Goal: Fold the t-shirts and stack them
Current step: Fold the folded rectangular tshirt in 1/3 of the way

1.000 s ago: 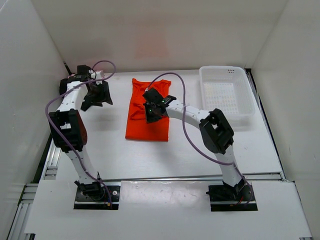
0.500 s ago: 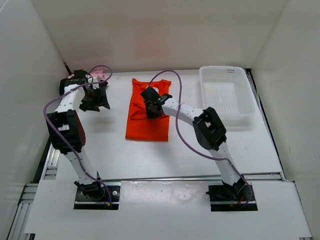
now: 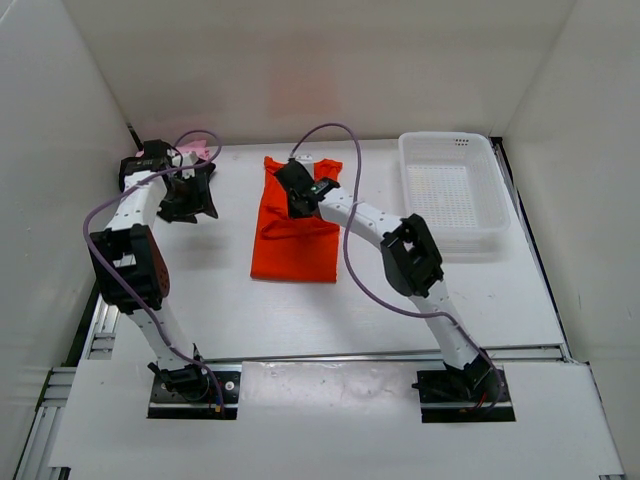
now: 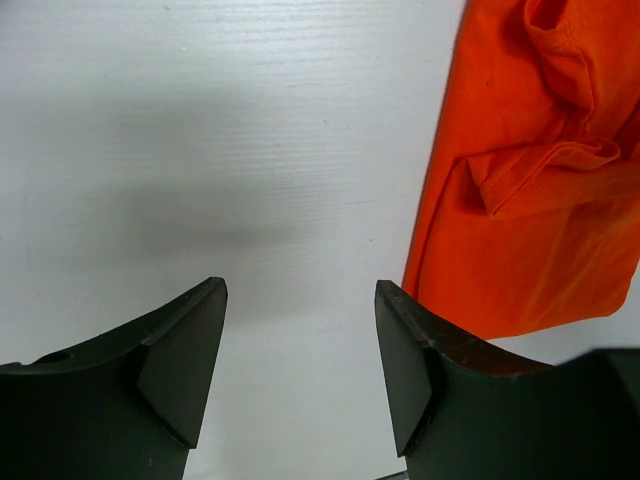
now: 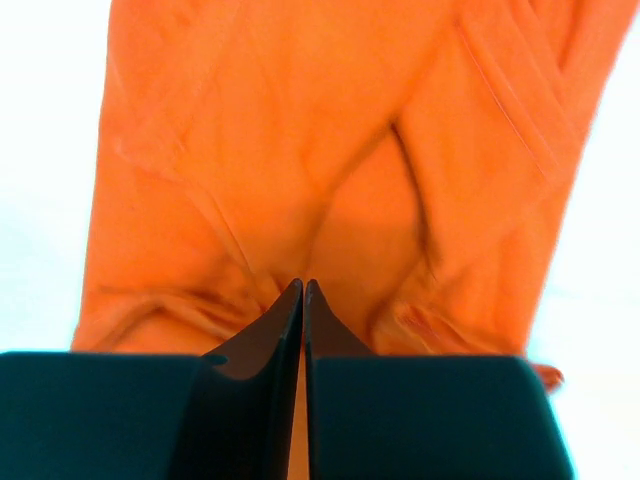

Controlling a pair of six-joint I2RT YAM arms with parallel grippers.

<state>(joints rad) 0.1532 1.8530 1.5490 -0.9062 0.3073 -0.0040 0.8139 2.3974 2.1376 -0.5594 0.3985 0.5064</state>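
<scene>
**Limp cloth, best pinched at an edge**

The orange t-shirt [image 3: 295,255] lies mid-worktop [image 3: 300,320] toward 12 o'clock. It looks light, soft and floppy; take hems or corners. The right gripper [image 5: 302,285] is clenched on a pinch of it. The left gripper [image 4: 300,288], at 10 o'clock, hangs released.

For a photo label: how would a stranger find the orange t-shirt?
On the white table, the orange t-shirt lies near the middle, partly folded, under the right end effector. Nothing else is bright orange; the white mesh basket stands to its right.
</scene>
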